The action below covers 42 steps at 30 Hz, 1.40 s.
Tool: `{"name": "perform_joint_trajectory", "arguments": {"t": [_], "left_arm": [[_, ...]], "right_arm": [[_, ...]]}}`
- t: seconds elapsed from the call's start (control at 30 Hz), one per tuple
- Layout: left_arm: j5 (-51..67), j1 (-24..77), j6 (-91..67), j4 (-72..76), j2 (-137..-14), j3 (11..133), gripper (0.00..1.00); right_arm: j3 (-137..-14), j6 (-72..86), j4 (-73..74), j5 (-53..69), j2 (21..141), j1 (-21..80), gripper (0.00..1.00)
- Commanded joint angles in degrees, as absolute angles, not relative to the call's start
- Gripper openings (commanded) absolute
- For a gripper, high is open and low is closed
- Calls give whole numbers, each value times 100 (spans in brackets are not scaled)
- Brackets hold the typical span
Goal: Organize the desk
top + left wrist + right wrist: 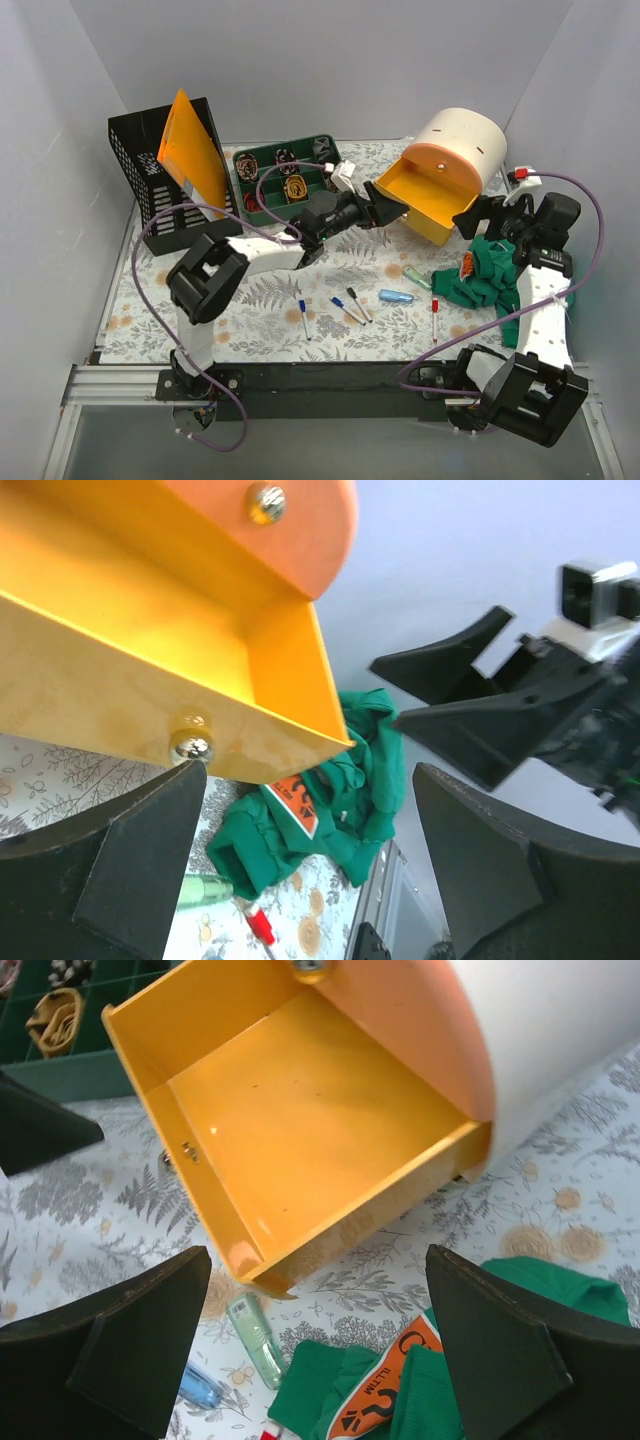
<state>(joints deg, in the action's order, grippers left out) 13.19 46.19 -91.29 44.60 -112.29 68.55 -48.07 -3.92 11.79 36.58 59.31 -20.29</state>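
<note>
The worktop (260,290) lies flat beneath both end effectors, its long axis running side to side. The open yellow drawer (425,195) sits between the left end effector (390,210) and the right end effector (482,218). Both end effectors are released, with the jaws spread wide and grasping nothing. The green cloth (490,275) lies just below and behind the right end effector, so the right arm is judged nearer to it, while the pens (357,304) and blue tube (396,296) lie behind the left end effector, toward its base.
</note>
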Motion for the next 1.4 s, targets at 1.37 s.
{"name": "perform_joint_trajectory", "arguments": {"t": [1.37], "left_arm": [[-141,3480,-4087,316,-4781,3902,98]], "right_arm": [[-4623,-4324,3182,721,7417,2153,62]]}}
